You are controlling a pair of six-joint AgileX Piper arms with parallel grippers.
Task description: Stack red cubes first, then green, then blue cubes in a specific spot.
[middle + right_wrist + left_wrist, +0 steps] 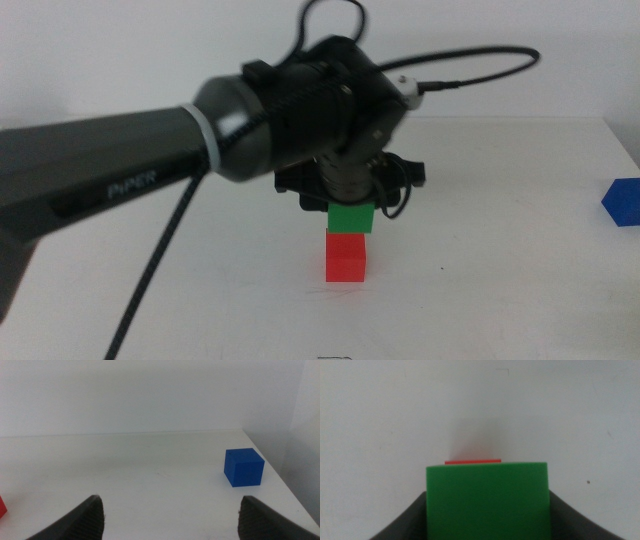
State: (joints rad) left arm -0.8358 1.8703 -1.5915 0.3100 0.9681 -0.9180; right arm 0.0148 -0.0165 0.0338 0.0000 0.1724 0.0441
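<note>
Left gripper (350,212): I see it reaching in from the left side of the middle view on its long dark arm, hanging over the centre of the table, jaws pinching the green cube on two opposite sides
Green cube (351,217): clamped between the left jaws, sitting right over the red cube; there is still a clear gap between them; in the left wrist view it fills the space between the two dark jaws (487,500)
Red cube (346,257): resting on the white table (500,260) near the centre, directly under the green one; in the left wrist view only a thin red strip (473,462) shows past the green cube's far edge
Blue cube (623,201): alone on the table well off to the right, cut by the edge of the middle view; in the right wrist view it (243,467) stands near the table's far right corner
Right gripper (172,515): I see it only through its own wrist camera, jaws spread wide with nothing between them, facing the blue cube from some way off
Cable (150,280): a black lead runs along the left arm and loops above the wrist
</note>
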